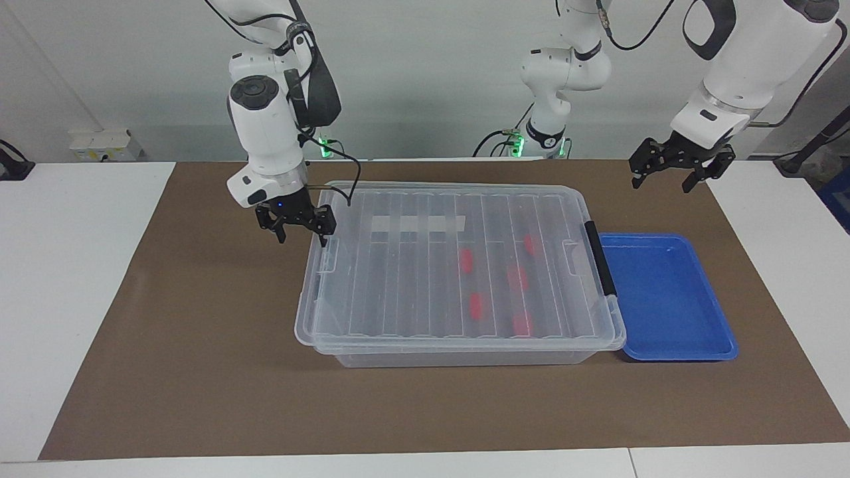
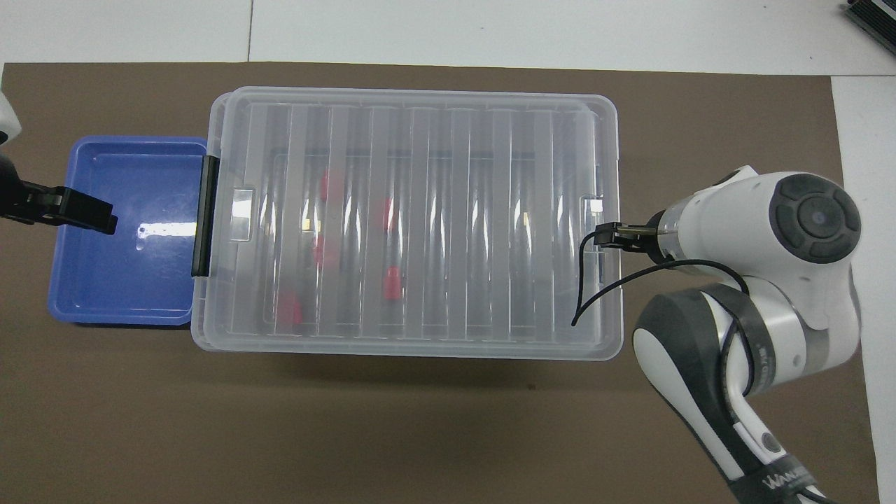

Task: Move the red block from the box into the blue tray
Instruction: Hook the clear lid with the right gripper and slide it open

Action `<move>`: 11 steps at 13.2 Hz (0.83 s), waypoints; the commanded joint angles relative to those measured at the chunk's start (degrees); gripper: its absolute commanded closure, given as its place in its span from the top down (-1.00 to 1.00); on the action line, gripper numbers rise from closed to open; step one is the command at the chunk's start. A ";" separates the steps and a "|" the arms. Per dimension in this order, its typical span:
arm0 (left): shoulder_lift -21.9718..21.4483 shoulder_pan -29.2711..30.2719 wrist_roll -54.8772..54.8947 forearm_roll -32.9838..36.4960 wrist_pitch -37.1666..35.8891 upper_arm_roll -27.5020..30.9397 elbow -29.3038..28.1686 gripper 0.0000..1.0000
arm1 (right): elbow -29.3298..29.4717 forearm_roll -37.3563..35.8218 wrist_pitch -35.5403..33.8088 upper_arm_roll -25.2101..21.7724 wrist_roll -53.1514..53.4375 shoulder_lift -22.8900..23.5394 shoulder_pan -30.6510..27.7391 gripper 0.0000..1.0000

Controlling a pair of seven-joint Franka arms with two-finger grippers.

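Right gripper: fingers apart, hanging low at the lid edge on the right arm's end of the box, just beside the clip there; whether it touches the lid cannot be told
Left gripper: fingers spread wide, held up in the air over the blue tray's end of the mat, waiting
Box: large clear bin, ribbed see-through lid shut on top, a whitish light reflection across the lid on the side nearer the robots, a black latch on the end that faces the tray
Red block: small, bright red, chunky; lies inside the box under the lid, blurred by the ribs, in the half toward the left arm's end
Other red blocks: four more of the same look, scattered close around it inside the box
Blue tray: shallow, rounded corners, raised rim; sits right against the latch end of the box
Mat: brown sheet under box and tray
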 commanded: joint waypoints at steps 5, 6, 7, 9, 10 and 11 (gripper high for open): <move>-1.45 -0.55 -1.70 -0.50 0.67 0.13 -1.72 1.00 | -1.61 0.90 -2.98 0.31 -10.60 -2.87 -8.16 0.95; -1.45 -0.64 -6.05 -0.41 1.54 0.05 -1.72 1.00 | -1.61 0.90 -3.68 0.22 -13.23 -2.87 -9.13 0.95; -1.45 -0.99 -14.02 -0.41 4.16 -0.30 -2.24 1.00 | -1.61 0.90 -3.78 0.04 -16.04 -2.87 -10.36 0.95; -2.24 -5.98 -26.71 0.02 11.01 -0.30 -5.93 1.00 | -1.61 0.90 -3.95 0.04 -22.72 -2.87 -13.17 0.95; -1.81 -6.87 -27.45 0.03 11.39 -0.30 -5.94 1.00 | -1.69 0.90 -3.95 0.04 -25.27 -2.87 -14.40 0.95; -1.28 -7.41 -27.98 0.03 11.83 -0.39 -5.94 1.00 | -1.61 0.82 -3.87 0.04 -26.95 -2.87 -15.46 0.95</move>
